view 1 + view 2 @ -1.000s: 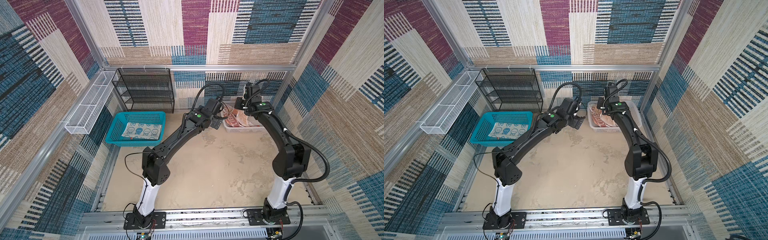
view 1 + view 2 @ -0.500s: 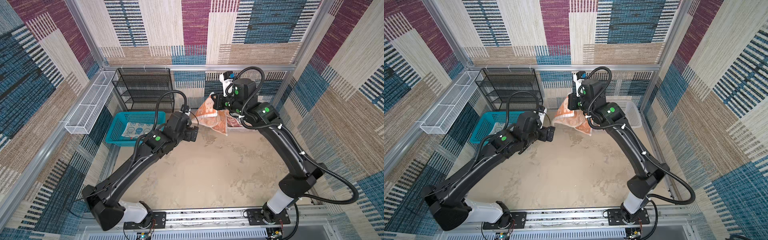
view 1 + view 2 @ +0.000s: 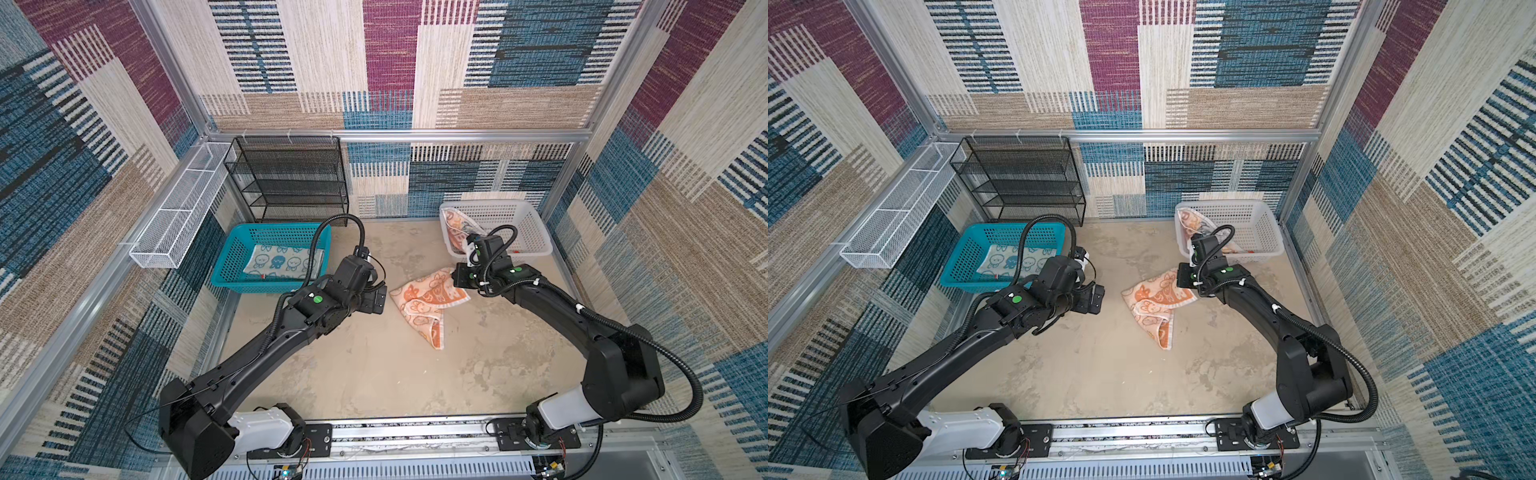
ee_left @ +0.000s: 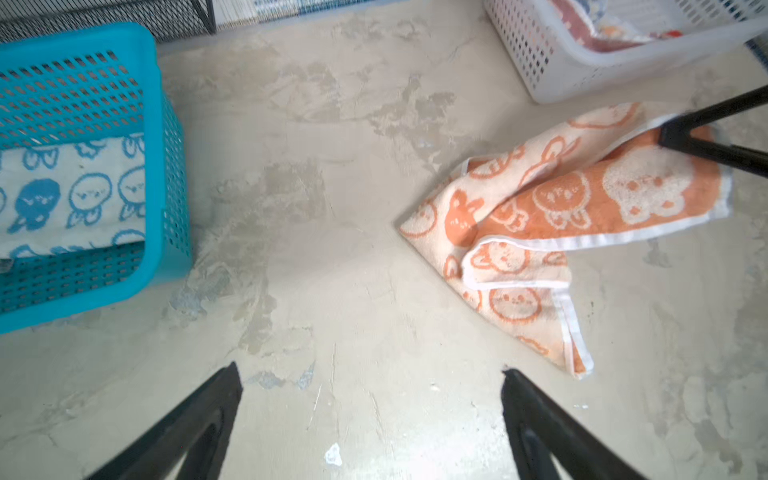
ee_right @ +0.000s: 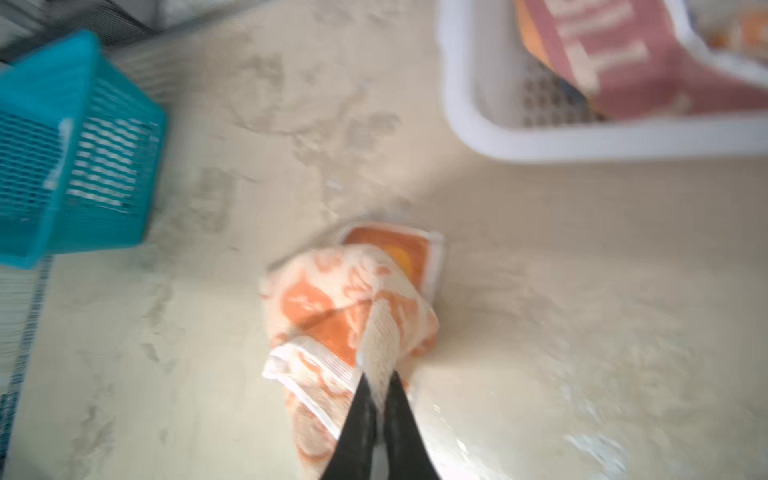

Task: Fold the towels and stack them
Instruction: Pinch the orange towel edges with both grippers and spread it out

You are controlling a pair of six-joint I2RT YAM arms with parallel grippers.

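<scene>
At ten o'clock on the table the pale towel (image 3: 282, 262) lies folded in the blue basket (image 3: 266, 286). The left gripper (image 4: 370, 370) hovers with jaws wide apart and empty. Just past centre toward one o'clock, the orange towel (image 3: 428, 299) lies crumpled and doubled over, where half a second ago it hung in the air. The right gripper (image 5: 379, 376) pinches its white hem. A release now would likely drop that corner onto the folds and hide the edges. The lettered towel (image 5: 623, 62) waits in the white basket (image 3: 528, 232) at one o'clock.

Right claw (image 3: 454, 277) touches crumpled orange towel (image 3: 424, 301) corner.
</scene>
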